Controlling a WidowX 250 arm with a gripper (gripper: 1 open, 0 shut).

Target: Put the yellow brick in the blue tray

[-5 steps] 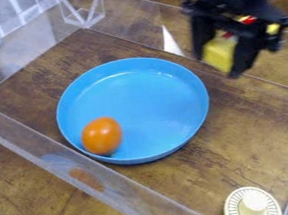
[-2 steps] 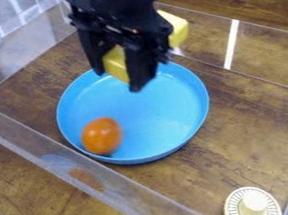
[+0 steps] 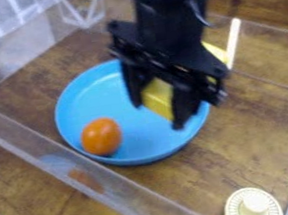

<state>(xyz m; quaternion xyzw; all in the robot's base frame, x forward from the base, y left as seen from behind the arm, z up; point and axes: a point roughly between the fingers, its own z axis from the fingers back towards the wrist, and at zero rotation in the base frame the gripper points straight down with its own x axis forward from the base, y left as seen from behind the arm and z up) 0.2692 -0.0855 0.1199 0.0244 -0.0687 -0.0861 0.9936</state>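
Observation:
The yellow brick [image 3: 158, 99] hangs between the black fingers of my gripper [image 3: 161, 113], which is shut on it and points straight down. Brick and gripper are over the right half of the blue tray [image 3: 89, 95], a wide round light-blue dish on the wooden table. From this view I cannot tell whether the brick touches the tray floor. The arm hides the tray's far right rim.
A round orange [image 3: 101, 136] lies in the front left of the tray. A cream ridged disc [image 3: 253, 206] sits at the bottom right edge. Clear plastic walls [image 3: 60, 162] fence the wooden table on the near and left sides.
The gripper carried the yellow brick from the back right, leftward over the tray's far rim, then toward the camera and lower over the tray's right half. The orange has not moved.

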